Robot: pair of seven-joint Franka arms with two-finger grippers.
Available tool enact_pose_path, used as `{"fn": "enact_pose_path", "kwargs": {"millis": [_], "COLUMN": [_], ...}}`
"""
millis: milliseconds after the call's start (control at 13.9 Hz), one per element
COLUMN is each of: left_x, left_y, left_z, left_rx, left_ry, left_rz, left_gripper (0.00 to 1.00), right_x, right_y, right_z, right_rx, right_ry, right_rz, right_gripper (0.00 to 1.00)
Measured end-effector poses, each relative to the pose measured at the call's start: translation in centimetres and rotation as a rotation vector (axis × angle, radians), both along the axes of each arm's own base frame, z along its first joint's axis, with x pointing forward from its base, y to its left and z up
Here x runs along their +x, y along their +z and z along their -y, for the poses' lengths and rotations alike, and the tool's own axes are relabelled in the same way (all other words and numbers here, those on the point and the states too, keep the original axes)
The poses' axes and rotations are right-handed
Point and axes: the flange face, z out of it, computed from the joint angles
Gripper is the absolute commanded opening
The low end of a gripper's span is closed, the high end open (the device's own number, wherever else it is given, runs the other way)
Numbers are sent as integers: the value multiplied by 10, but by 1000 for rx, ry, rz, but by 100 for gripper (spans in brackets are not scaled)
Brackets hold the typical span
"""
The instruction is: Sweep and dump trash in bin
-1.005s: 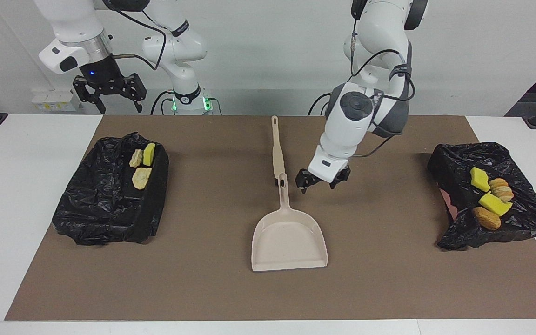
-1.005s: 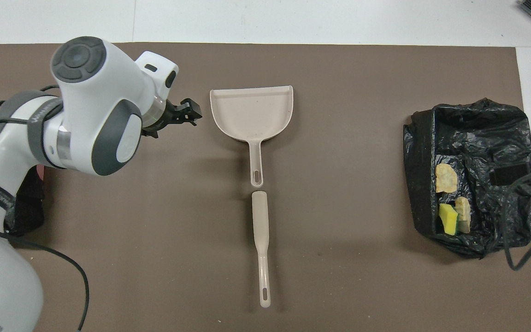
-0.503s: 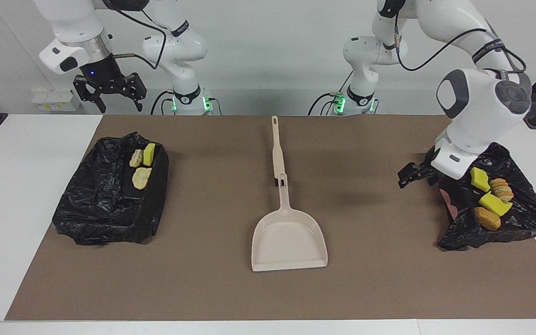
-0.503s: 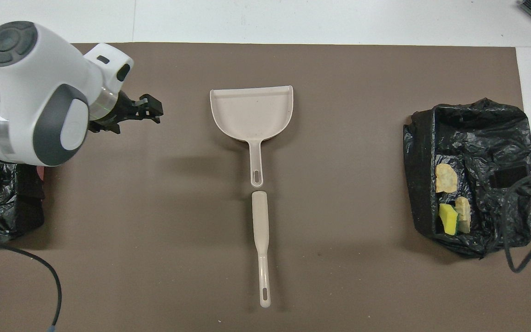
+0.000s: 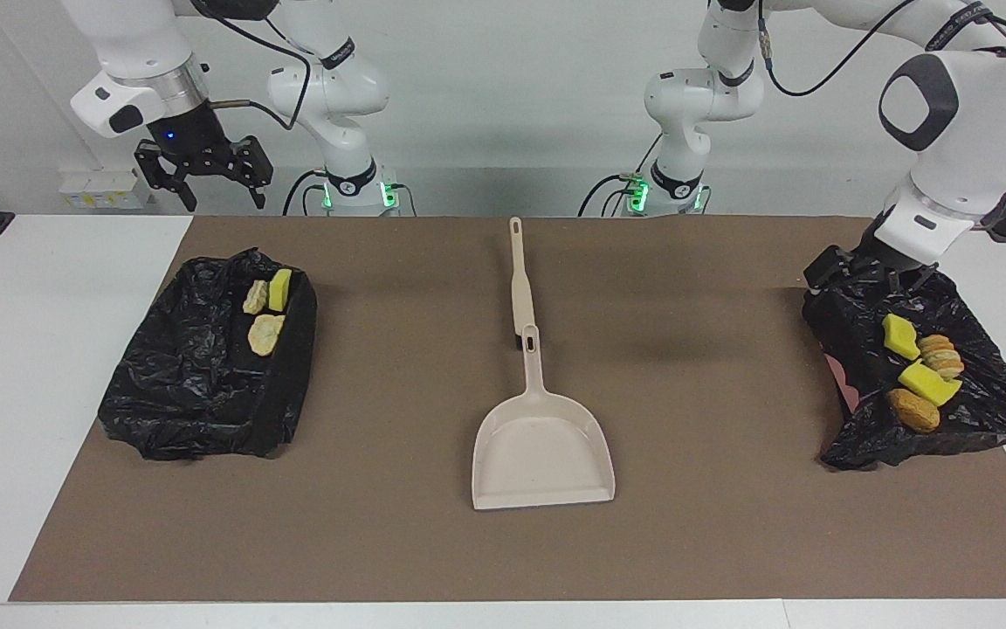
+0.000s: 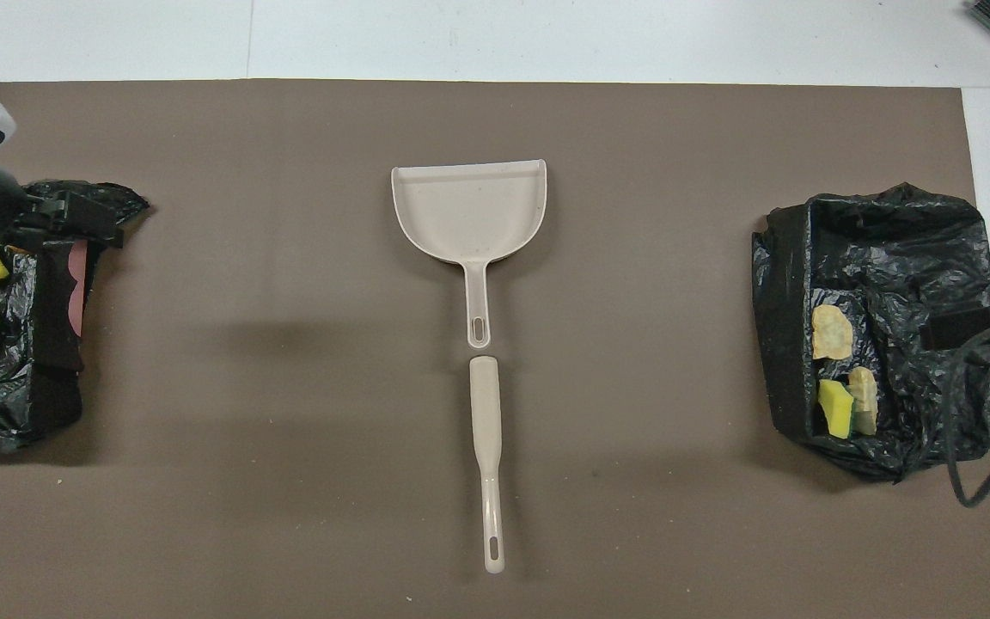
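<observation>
Already trash (image 5: 915, 371) fills both black-lined bins (image 5: 206, 384).

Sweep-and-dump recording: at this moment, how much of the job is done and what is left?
It looks finished. No scraps lie on the brown mat; all visible trash sits in the two black-bagged bins. The dustpan and brush lie free mid-mat. The left gripper is over one bin's edge, holding nothing visible; the right gripper waits, open.

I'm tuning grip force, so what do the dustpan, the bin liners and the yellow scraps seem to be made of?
Dustpan: probably rigid plastic, smooth beige with a moulded rim. Bin liners: thin glossy black plastic film, crinkled and reflective. Yellow scraps: likely soft sponge foam, matte and blocky.
</observation>
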Motion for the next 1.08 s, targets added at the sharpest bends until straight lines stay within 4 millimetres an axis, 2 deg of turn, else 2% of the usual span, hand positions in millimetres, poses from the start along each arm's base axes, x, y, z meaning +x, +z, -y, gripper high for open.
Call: {"fn": "enact_pose_path", "kwargs": {"millis": [359,574,1077], "left_x": [-38,-55,-60], "left_y": [35,32,29], "left_z": [7,7,7], "left_rx": [61,62,62], "left_ry": [-42,-44,-45], "left_rz": [-29,-50,-85], "left_gripper": [100,100,100], "right_x": [0,0,0], "right_y": [0,0,0], "right_z": [0,0,-4], "right_rx": [0,0,-1], "right_ry": [0,0,7], "right_rz": [0,0,0], "right_gripper": [100,100,100]}}
